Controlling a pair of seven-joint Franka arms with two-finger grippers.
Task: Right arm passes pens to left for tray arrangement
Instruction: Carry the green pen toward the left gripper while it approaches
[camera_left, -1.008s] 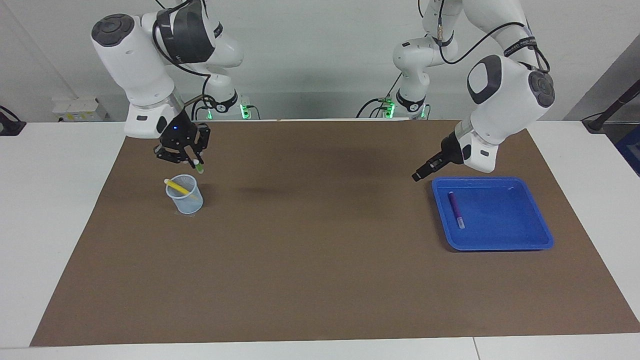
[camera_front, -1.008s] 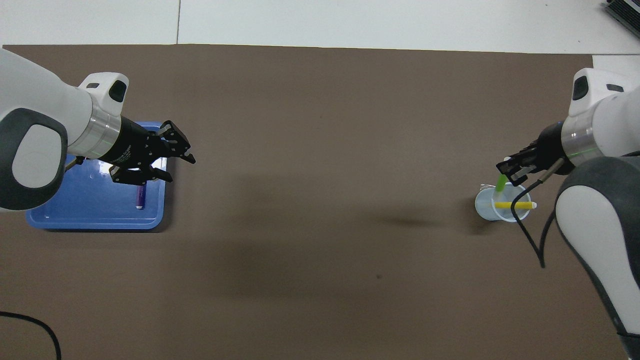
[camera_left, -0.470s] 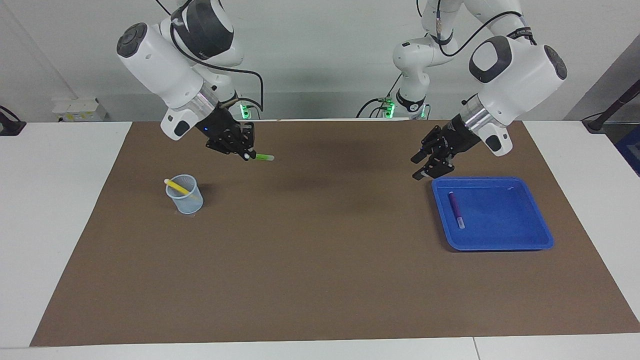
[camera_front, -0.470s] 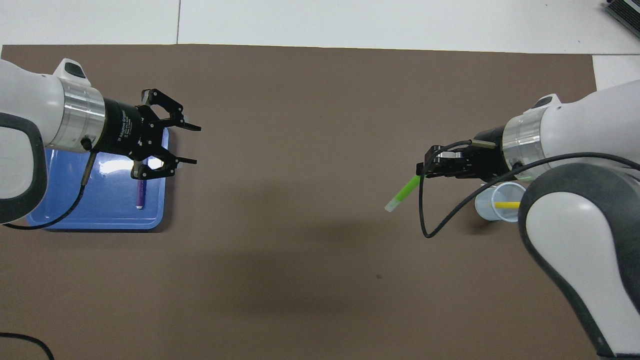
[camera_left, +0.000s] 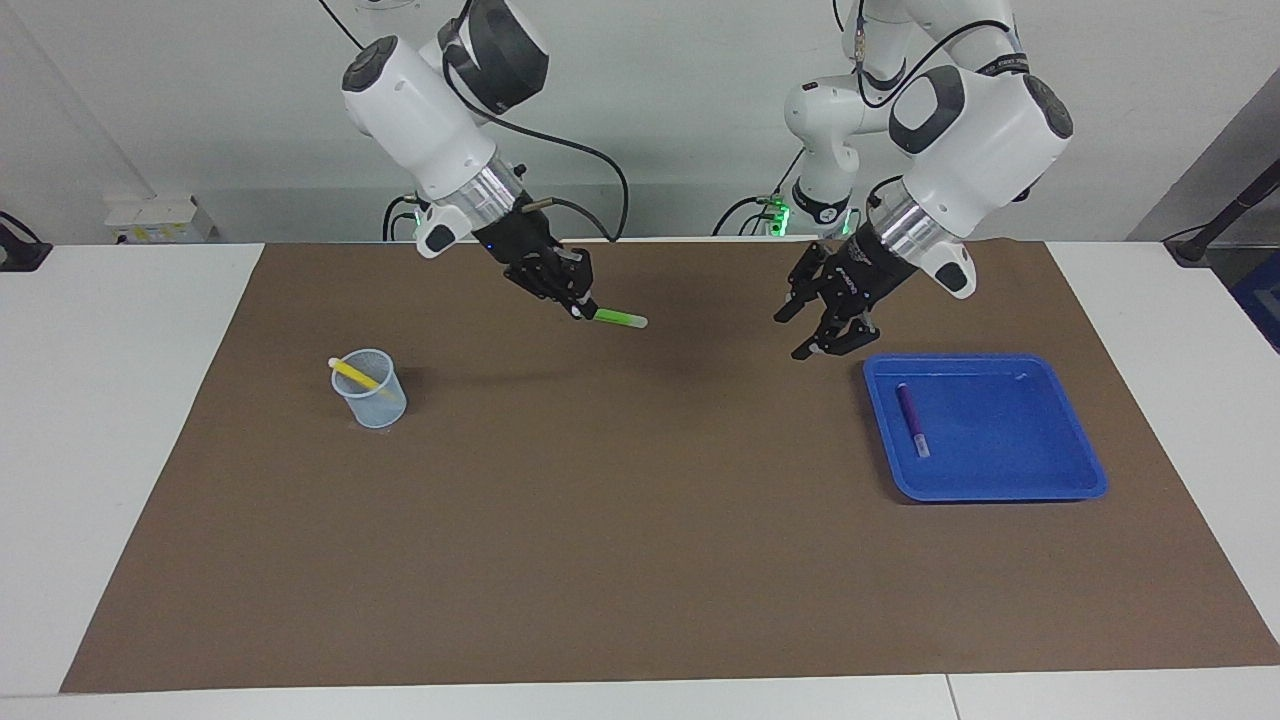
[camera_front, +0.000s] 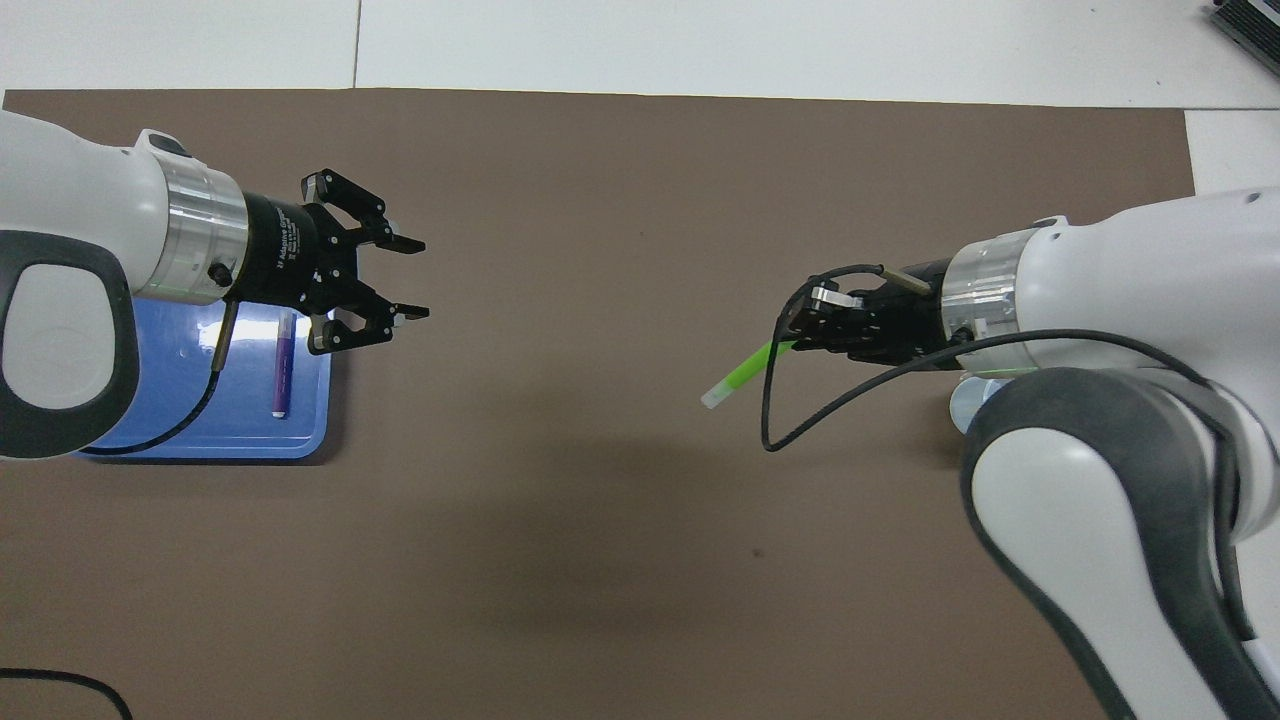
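Right claw (camera_left: 578, 311) clamps green pen (camera_left: 620, 319) over bare mat (camera_left: 620, 520); left claw (camera_left: 800, 335) gapes beside tray (camera_left: 1085, 470).

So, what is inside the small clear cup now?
In the facing view, the clear cup holds one yellow pen, leaning with its whitish end over the rim. In the overhead view the right arm covers nearly the whole cup, so that view shows nothing inside it.

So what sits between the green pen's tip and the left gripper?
Nothing: in both views only bare brown mat lies under the gap between the green pen, held by the right gripper, and the open left gripper.
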